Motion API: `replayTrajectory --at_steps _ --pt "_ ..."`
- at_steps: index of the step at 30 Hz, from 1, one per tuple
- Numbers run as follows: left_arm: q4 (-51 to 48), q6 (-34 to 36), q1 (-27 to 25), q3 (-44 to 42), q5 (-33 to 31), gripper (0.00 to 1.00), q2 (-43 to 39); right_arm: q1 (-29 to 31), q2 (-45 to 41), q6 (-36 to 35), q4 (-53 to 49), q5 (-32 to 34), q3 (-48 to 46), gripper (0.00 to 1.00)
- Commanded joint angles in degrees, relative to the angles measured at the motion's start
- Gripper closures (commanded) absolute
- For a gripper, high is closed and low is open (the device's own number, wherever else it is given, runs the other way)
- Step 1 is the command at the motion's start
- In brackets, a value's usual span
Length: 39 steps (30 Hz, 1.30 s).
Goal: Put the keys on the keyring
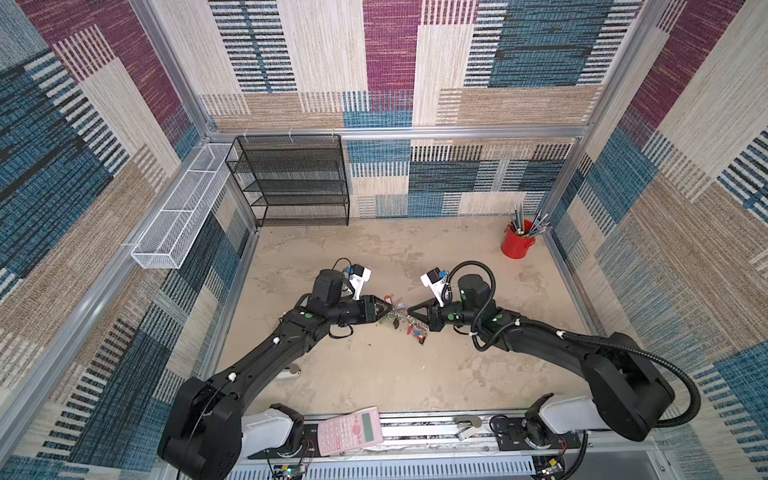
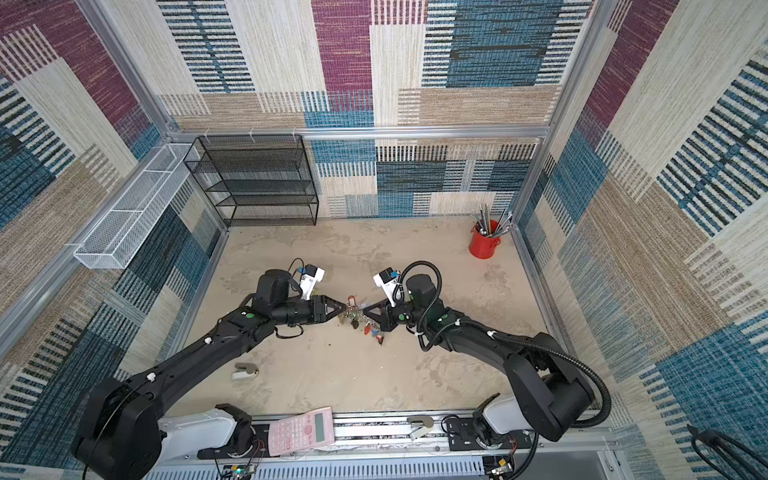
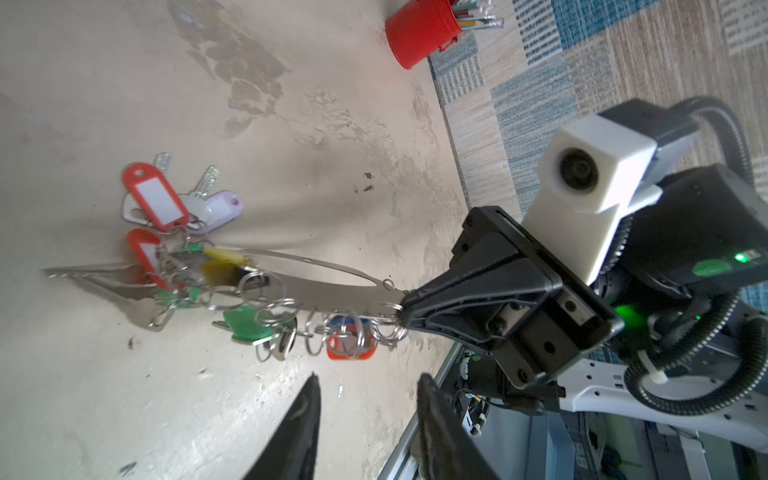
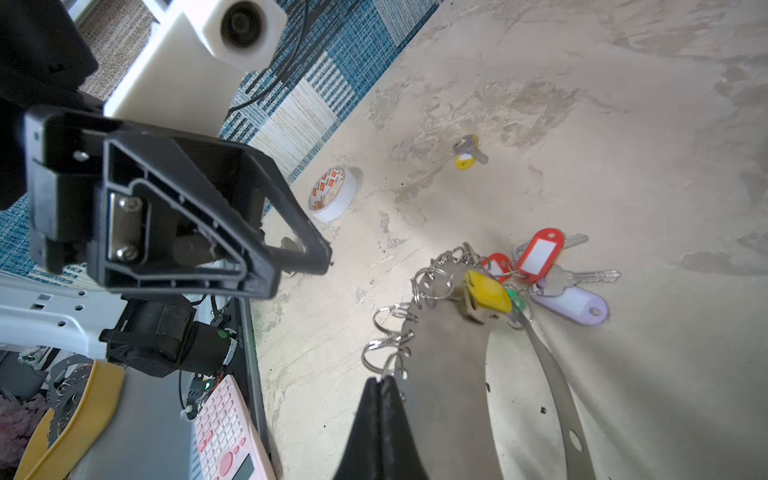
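Near the middle of the table, the right gripper is pinching the keyring by its rim; the left gripper is hovering, jaws spread and empty. Toward the left edge the keys are lying loose, best pinched by the tag, ring left free.

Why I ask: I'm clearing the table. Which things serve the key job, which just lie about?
Job: small silver keys with yellow tag, loose; large flat grey C-shaped metal keyring, clamped in the right pincer.
Lying about: red pot of pens; pink calculator; white tape roll; black wire-mesh shelf.
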Motion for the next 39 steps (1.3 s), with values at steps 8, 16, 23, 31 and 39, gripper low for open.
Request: replayTrajectory --at_steps 8,16,23,31,39 --pt "19.51 20.23 -0.08 -5.18 1.33 0.66 1.98 -1.05 -0.27 -0.97 2.03 -3.0 1.17 1.0" --pt "41.79 29.01 2.47 -13.68 4.23 0.2 -0.22 -1.24 -0.95 -2.87 1.09 -3.44 2.09 1.0" --pt "44.95 27.55 6.81 -10.49 15.09 0.04 5.87 -1.36 -2.05 -4.37 1.72 -4.46 1.7 1.0" --pt "27.95 33.02 8.5 0.47 26.99 0.67 13.64 -1.5 -1.65 -4.68 2.46 -5.38 1.52 1.0" --pt "21.24 41.35 6.56 1.17 19.21 0.79 13.95 -1.68 -1.22 -4.38 2.06 -2.25 1.33 1.0"
